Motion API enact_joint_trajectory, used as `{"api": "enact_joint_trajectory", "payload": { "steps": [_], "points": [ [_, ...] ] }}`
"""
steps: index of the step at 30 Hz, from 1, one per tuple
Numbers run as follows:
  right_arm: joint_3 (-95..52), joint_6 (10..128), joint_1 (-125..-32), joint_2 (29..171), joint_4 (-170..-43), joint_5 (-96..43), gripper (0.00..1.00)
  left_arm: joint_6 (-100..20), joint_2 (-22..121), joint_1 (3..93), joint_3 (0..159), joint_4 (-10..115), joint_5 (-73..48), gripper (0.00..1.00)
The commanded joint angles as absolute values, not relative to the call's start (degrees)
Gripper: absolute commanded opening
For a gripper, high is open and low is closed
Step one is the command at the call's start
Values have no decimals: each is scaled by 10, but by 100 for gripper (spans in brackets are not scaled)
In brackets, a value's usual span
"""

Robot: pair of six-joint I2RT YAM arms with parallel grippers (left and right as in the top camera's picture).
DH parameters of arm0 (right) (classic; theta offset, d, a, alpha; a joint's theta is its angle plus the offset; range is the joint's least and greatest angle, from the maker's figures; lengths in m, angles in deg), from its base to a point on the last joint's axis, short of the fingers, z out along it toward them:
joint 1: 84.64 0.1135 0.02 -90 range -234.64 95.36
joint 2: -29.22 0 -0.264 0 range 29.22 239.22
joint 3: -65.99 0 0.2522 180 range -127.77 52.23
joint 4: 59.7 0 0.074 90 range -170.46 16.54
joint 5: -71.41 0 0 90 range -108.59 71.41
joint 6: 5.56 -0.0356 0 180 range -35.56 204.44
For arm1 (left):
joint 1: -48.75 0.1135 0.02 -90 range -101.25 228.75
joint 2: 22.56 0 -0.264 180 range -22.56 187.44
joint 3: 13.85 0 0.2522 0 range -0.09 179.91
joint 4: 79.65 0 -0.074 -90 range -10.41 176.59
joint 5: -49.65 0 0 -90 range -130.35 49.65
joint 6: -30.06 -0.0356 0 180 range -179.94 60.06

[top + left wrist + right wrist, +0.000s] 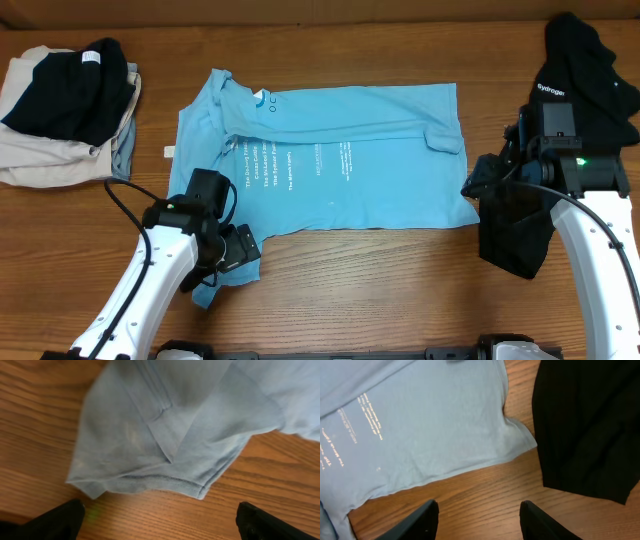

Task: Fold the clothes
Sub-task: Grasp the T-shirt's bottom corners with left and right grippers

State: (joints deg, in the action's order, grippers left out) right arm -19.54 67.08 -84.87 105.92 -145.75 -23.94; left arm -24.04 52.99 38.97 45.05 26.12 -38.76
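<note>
- We judge the fold is under way: the blue T-shirt (340,160) lies partly folded in the middle of the counter (400,290).
- Our left tool (162,525) gapes wide and empty over a sleeve (150,450). Our right tool (480,522) is half open and empty near the shirt's corner.
- Next, both should pinch the fabric edges.
- The counter is wood-grain, with a black top (580,70) on the right and stacked clothes (60,120) on the left.

Seemingly a robotics lab: left arm (140,280) and right arm (600,240) mounted at a wood-grain table (360,290).
</note>
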Motion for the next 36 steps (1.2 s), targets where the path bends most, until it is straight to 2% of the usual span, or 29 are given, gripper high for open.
{"api": "enact_joint_trajectory", "payload": {
  "steps": [1,9,13,20,23,25,28,30,31,36],
  "points": [
    [-194,668,-847,1048,-1444,-243,56,-245,536,389,413,295,-364,100],
    [-194,668,-847,1048,-1434,-243,56,-306,562,391,389,349,-361,98],
    [-194,668,-847,1048,-1433,-243,56,-313,582,391,389,360,-360,88],
    [-194,668,-847,1048,-1430,-243,56,-317,676,391,389,397,-363,89],
    [-194,668,-847,1048,-1431,-243,56,-317,712,391,389,406,-362,86],
    [-194,668,-847,1048,-1431,-243,56,-317,728,391,392,408,-353,65],
    [-194,667,-847,1048,-1429,-243,56,-317,729,391,398,403,-351,25],
    [-194,666,-847,1048,-1428,-243,56,-317,729,391,407,393,-352,9],
    [-194,666,-847,1049,-1427,-243,55,-318,729,391,414,385,-352,4],
    [-193,666,-847,1067,-1425,-243,51,-369,729,391,472,327,-352,4]
  ]
}}
